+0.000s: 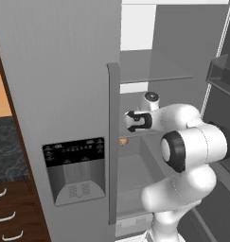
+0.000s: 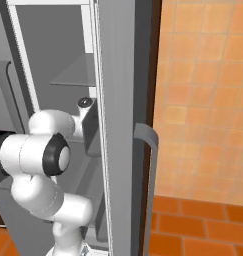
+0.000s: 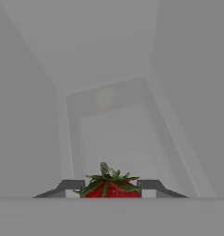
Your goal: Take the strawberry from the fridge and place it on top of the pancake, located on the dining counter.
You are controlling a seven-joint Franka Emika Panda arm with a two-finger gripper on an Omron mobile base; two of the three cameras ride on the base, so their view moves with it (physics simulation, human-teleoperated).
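Note:
In the hand view the strawberry (image 3: 111, 188), red with a green leafy top, sits between my two dark fingertips (image 3: 69, 186). My gripper (image 3: 111, 190) is shut on it, deep inside the grey fridge (image 1: 64, 71). In the left base view my arm reaches left into the open compartment, and the wrist (image 1: 137, 121) is just right of the edge of the closed door. The fridge's open door (image 2: 120, 125) hides the hand in the right base view. The pancake and the dining counter are out of view.
A small tan lump (image 1: 122, 141) lies on the shelf near my wrist. A long vertical handle (image 1: 113, 142) and a black dispenser panel (image 1: 75, 170) face me. Door bins (image 1: 223, 75) hang at right. Dark wood drawers (image 1: 7, 212) stand at left, an orange tiled wall (image 2: 208, 100) at right.

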